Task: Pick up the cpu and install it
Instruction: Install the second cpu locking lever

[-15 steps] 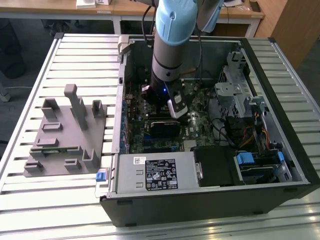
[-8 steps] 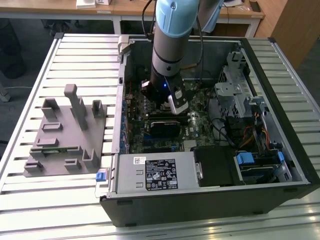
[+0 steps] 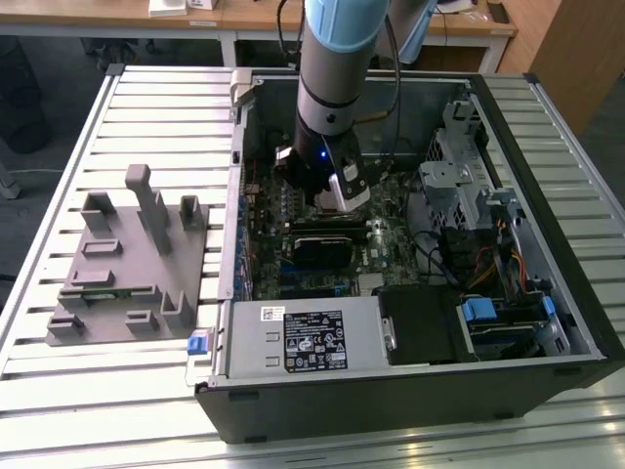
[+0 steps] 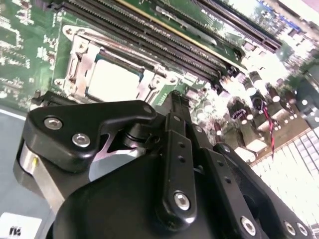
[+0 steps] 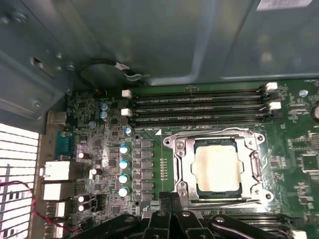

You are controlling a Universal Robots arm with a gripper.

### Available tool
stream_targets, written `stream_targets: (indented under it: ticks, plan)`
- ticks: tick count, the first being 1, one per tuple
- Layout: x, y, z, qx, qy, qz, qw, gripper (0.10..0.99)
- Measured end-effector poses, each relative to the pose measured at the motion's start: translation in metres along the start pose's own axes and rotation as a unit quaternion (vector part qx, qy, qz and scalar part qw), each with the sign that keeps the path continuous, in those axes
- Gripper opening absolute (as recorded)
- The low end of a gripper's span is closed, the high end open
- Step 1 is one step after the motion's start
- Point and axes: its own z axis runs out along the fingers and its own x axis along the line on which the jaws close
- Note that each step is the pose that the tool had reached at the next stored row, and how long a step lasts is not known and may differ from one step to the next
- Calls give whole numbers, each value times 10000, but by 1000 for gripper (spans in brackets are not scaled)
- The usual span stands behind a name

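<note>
The cpu (image 5: pixel 217 169) is a pale silver square chip lying flat inside the metal-framed socket (image 5: pixel 182 167) on the green motherboard. The second wrist view also shows the cpu (image 4: pixel 113 79) seated in that frame. My gripper (image 5: pixel 169 198) hangs just beside the socket's edge, above the board and apart from the chip. Its black fingers (image 4: pixel 175 107) are drawn together with nothing between them. In the exterior view the gripper (image 3: pixel 327 200) reaches down into the open computer case (image 3: pixel 547 322).
Memory slots (image 5: pixel 199 107) run along two opposite sides of the socket. Capacitors (image 5: pixel 123 169) and rear ports (image 5: pixel 57 172) stand nearby. The case holds a power supply (image 3: pixel 303 337) and a drive cage (image 3: pixel 459 171). A grey fixture tray (image 3: pixel 127 264) lies at the exterior view's left.
</note>
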Motion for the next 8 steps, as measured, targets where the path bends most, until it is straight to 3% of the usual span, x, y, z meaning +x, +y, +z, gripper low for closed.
stream_targets:
  ticks: [4, 8]
  plan:
    - [9, 32, -126, 0, -2, 0, 10000, 106]
    - [12, 40, -158, -1, -2, -1, 10000, 106]
